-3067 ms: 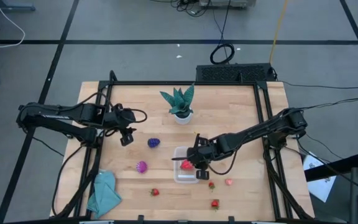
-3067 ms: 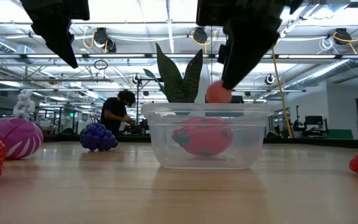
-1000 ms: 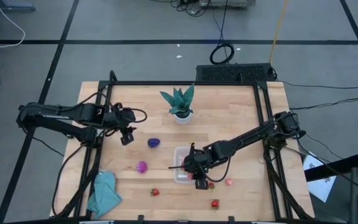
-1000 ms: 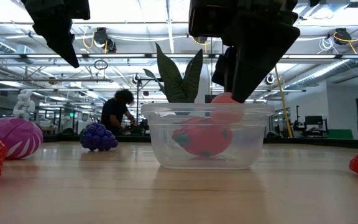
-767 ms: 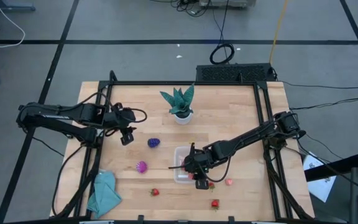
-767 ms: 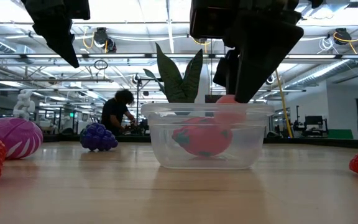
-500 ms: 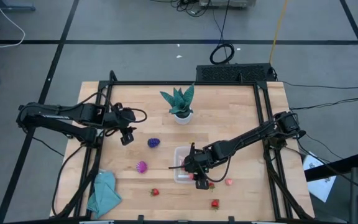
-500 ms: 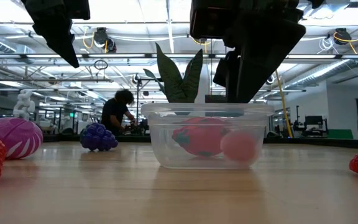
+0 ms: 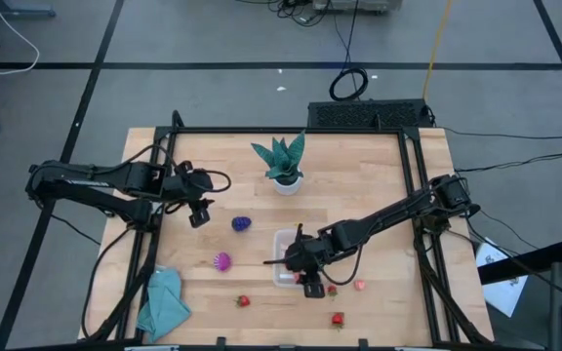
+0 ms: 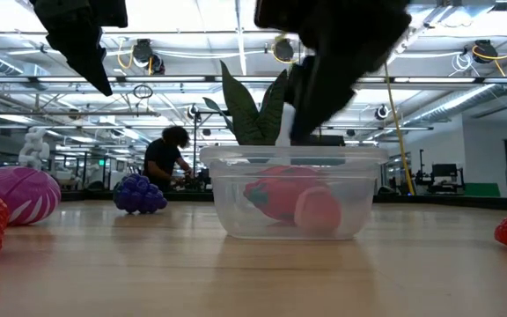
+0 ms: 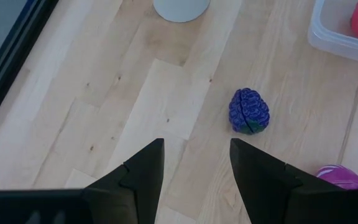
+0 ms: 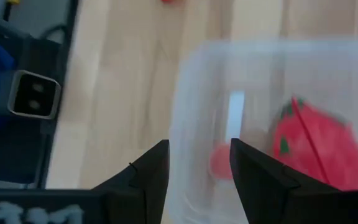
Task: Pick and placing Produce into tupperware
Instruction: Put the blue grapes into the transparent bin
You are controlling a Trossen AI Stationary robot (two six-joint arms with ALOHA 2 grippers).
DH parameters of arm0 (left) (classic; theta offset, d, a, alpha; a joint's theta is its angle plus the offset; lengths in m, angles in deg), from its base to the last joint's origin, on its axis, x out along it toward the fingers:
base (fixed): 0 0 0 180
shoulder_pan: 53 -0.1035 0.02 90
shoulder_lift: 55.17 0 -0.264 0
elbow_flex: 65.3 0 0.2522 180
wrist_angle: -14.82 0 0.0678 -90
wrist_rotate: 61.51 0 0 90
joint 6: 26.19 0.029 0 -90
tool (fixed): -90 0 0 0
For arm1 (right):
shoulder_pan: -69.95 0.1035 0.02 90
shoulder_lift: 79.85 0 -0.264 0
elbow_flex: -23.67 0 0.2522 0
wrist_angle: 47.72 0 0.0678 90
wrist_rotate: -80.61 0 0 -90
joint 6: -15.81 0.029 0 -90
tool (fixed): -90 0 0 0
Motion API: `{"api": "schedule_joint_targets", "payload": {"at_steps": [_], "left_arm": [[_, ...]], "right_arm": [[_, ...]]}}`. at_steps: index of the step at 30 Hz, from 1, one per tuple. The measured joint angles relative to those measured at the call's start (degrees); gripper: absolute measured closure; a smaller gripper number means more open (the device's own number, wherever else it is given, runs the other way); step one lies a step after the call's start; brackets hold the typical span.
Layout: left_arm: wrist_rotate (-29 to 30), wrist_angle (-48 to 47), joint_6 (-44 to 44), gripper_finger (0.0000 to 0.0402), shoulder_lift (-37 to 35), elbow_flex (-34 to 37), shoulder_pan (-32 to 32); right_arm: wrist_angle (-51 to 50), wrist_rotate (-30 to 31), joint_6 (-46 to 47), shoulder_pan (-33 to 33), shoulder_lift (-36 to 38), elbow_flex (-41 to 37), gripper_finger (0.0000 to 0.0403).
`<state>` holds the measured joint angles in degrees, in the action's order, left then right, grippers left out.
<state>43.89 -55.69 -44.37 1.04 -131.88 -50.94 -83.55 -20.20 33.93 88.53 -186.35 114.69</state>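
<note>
I see a small clear rectangular plastic tupperware container (image 9: 288,259) on the pale wooden table (image 9: 379,185), my landmark for everything here. Inside it lie a large red toy strawberry with green leaves (image 10: 280,192) and a small pale pink toy fruit (image 10: 317,211), with a gap between them. My right gripper (image 9: 309,284) hangs just above the container's front edge, fingers parted and empty. My left gripper (image 9: 199,214) waits well to the container's left, fingers also parted and holding nothing. Between that gripper and the container sits a dark purple berry-shaped toy (image 9: 241,223); a magenta striped toy fruit (image 9: 222,261) lies nearer, left of the container. Small red toy strawberries (image 9: 243,301) rest on the table in front of the container, with another pale pink piece (image 9: 359,286) to its right. A green potted plant in a white pot (image 9: 283,162) stands behind the container. A crumpled teal cloth (image 9: 163,302) lies far left of it.
</note>
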Motion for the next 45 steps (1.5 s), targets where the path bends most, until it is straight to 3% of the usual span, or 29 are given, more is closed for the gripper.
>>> {"api": "schedule_joint_targets", "payload": {"at_steps": [10, 23, 32, 41, 45], "left_arm": [[-0.8, 0.0, -1.5, 0.0215, 0.0, 0.0, 1.9], [-0.3, 8.5, -1.6, 0.0215, 1.4, 0.0, 11.2], [1.2, 10.2, 0.3, 0.0215, 13.8, 0.0, 13.0], [2.5, 14.9, 5.1, 0.0215, 23.0, 0.1, 8.6], [-0.1, 16.0, 4.3, 0.0215, 24.2, 0.1, 5.5]], "right_arm": [[0.6, 0.3, -11.1, -0.1, 0.1, 6.9, 0.0243], [1.0, 0.5, -15.1, -1.3, 1.1, 7.3, 0.0243], [0.8, 7.5, -20.6, -1.3, 10.4, 7.3, 0.0243], [-1.1, 11.5, -20.7, -1.3, 21.0, 7.3, 0.0243], [-1.8, 12.7, -20.6, -1.3, 23.7, 7.3, 0.0243]]}}
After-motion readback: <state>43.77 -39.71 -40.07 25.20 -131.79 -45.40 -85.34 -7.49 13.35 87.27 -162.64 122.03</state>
